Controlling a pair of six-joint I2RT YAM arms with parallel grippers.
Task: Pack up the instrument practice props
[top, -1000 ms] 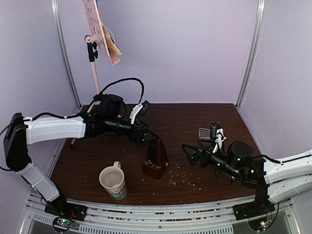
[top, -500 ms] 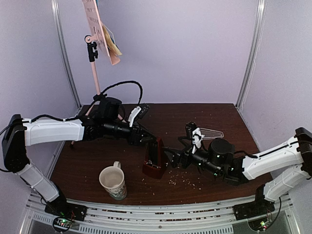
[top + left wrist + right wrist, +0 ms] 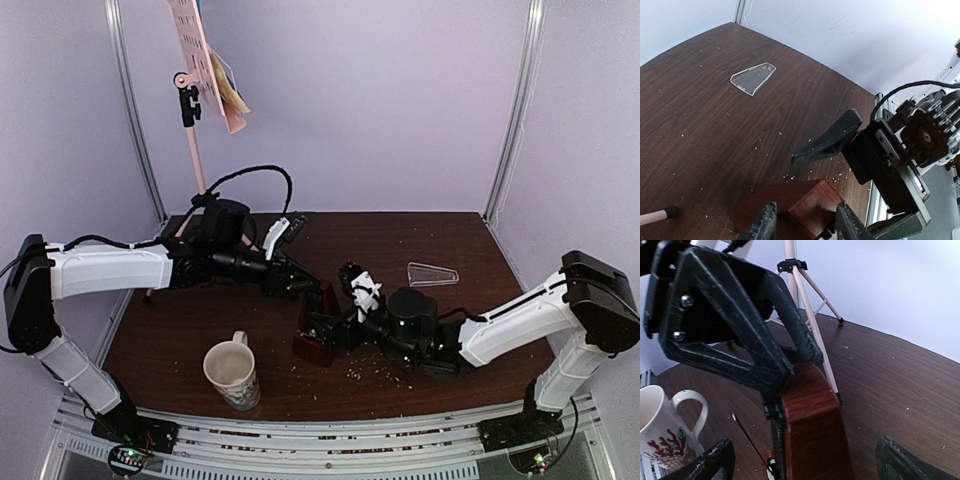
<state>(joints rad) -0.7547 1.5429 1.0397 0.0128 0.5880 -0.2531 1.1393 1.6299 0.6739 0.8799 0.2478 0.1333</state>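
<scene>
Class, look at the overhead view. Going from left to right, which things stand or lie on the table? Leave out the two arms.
music stand → mug → metronome → clear wedge cover

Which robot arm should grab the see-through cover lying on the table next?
Probably the right. The right gripper is open and empty, and the clear cover lies on its side of the table. The left gripper is busy, closed around the top of the metronome.
</scene>
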